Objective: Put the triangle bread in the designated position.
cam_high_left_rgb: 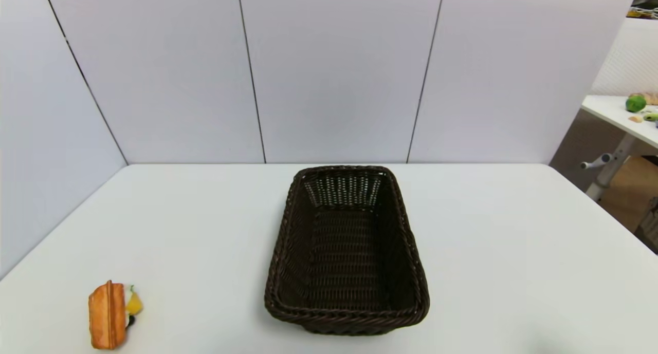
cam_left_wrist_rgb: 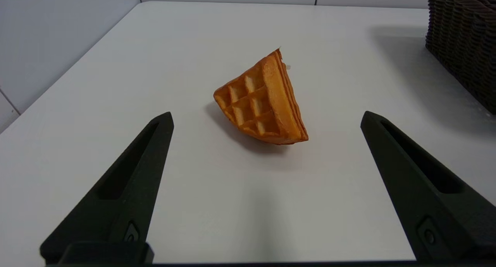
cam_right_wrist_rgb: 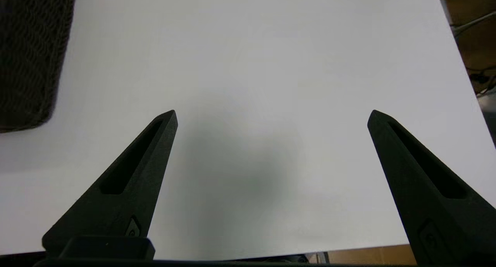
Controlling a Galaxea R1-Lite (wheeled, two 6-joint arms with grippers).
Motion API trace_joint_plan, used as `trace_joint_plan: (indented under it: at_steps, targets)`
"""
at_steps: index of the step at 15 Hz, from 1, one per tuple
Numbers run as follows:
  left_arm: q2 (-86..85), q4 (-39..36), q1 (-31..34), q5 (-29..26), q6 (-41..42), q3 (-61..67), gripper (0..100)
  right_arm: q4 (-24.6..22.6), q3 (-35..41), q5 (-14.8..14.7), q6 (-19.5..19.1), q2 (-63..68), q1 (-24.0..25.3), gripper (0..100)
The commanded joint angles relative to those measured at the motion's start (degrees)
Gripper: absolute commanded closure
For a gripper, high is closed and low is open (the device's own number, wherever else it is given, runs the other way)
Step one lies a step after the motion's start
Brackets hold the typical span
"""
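Note:
The triangle bread (cam_high_left_rgb: 109, 315) lies on the white table at the near left, an orange-brown waffle wedge with cream, a yellow piece and a dark berry on its right side. In the left wrist view the triangle bread (cam_left_wrist_rgb: 261, 100) rests on the table just beyond my left gripper (cam_left_wrist_rgb: 267, 117), which is open and holds nothing. My right gripper (cam_right_wrist_rgb: 272, 116) is open too, above bare white tabletop (cam_right_wrist_rgb: 255, 65) on the right side. Neither arm shows in the head view. The designated position carries no mark that I can see.
A dark brown woven basket (cam_high_left_rgb: 347, 313) stands empty in the middle of the table; its wall shows in the left wrist view (cam_left_wrist_rgb: 461, 42) and its corner in the right wrist view (cam_right_wrist_rgb: 31, 57). Grey panels close the back and left. Another table (cam_high_left_rgb: 617, 115) stands far right.

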Motion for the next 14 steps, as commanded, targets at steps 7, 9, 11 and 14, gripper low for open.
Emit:
trace_joint_plan:
  at_steps: [7, 9, 11, 14]
  targets:
    - [-0.01, 0.09, 0.02, 0.0, 0.0, 0.0, 0, -35.13, 41.47, 10.55, -14.55, -34.2, -4.73, 0]
    - [-0.01, -0.08, 0.02, 0.0, 0.0, 0.0, 0, -35.3, 41.56, 10.28, -13.67, -36.13, -4.64, 0]
    - [-0.01, -0.08, 0.02, 0.0, 0.0, 0.0, 0, -35.39, 41.56, 9.58, -10.51, -36.13, -4.64, 0]
    - [-0.01, -0.08, 0.02, 0.0, 0.0, 0.0, 0, -35.56, 41.56, 8.35, -8.49, -36.13, -4.64, 0]
